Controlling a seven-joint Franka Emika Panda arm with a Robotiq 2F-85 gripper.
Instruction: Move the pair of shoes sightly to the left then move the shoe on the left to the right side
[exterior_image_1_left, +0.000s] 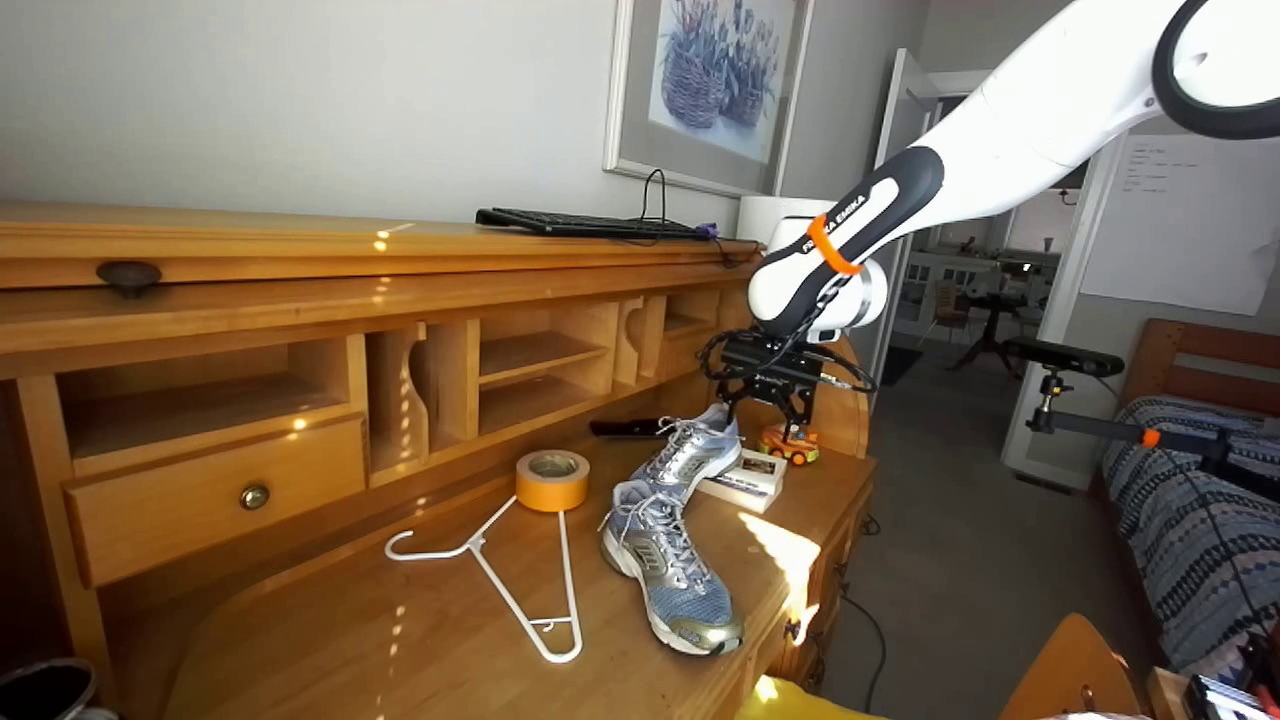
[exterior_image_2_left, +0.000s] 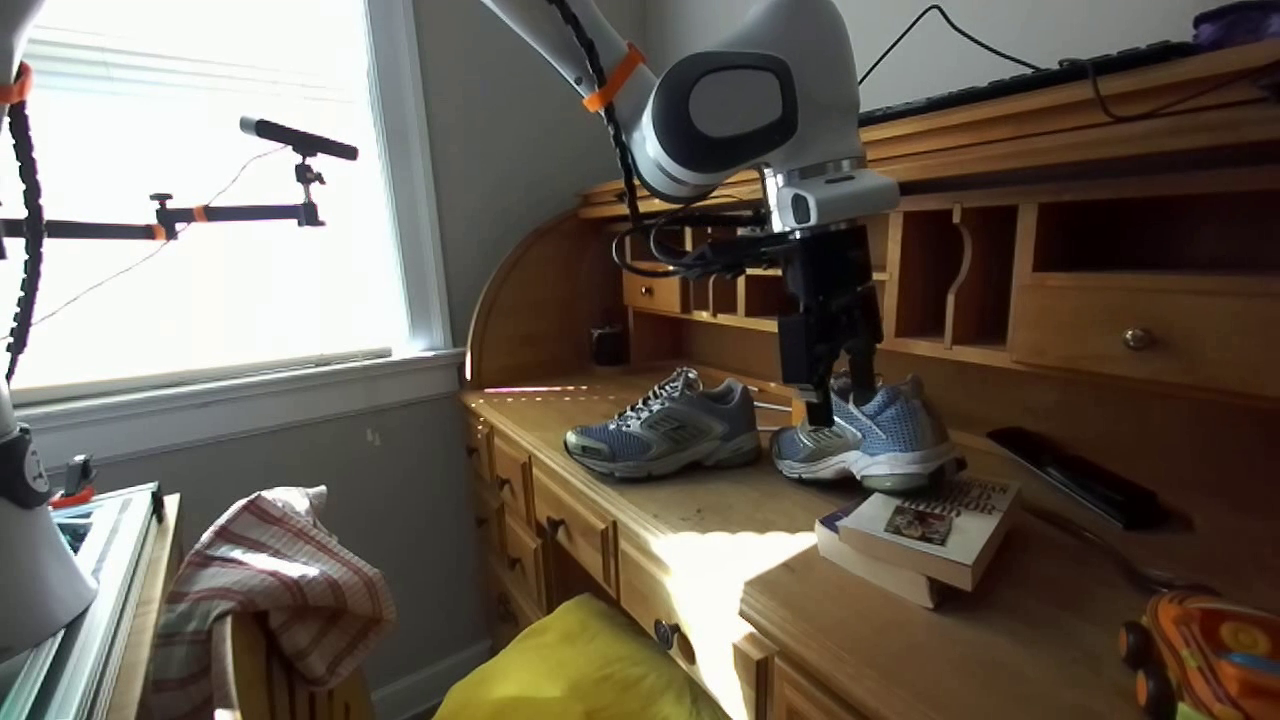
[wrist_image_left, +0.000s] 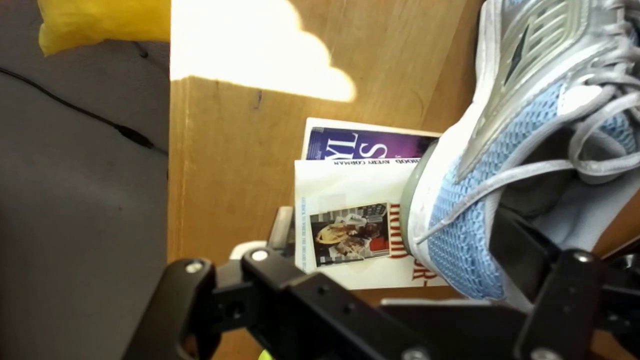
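Both grey and light-blue shoes rest on the wooden desk. One shoe (exterior_image_1_left: 670, 575) (exterior_image_2_left: 675, 430) lies beside the white hanger. Its mate (exterior_image_1_left: 695, 455) (exterior_image_2_left: 895, 425) lies by the books, heel overlapping the top cover; whether it bears on it I cannot tell. Over that heel my gripper (exterior_image_1_left: 760, 418) (exterior_image_2_left: 841, 403) (wrist_image_left: 402, 237) points down with its jaws wide apart. In the wrist view a dark finger (wrist_image_left: 522, 250) reaches into the shoe's (wrist_image_left: 465, 240) opening, its tip hidden inside. Outside the heel hangs the opposite finger (wrist_image_left: 283, 227), over the books' side. Neither finger visibly squeezes the shoe.
Two stacked books (exterior_image_2_left: 935, 530) (wrist_image_left: 350, 225) lie under the gripper. An orange toy car (exterior_image_1_left: 790, 445) (exterior_image_2_left: 1210, 650) sits beyond them. The white hanger (exterior_image_1_left: 490, 565) and yellow tape roll (exterior_image_1_left: 553, 492) lie by the cubbies. A long black object (exterior_image_2_left: 1080, 475) rests near the desk's back.
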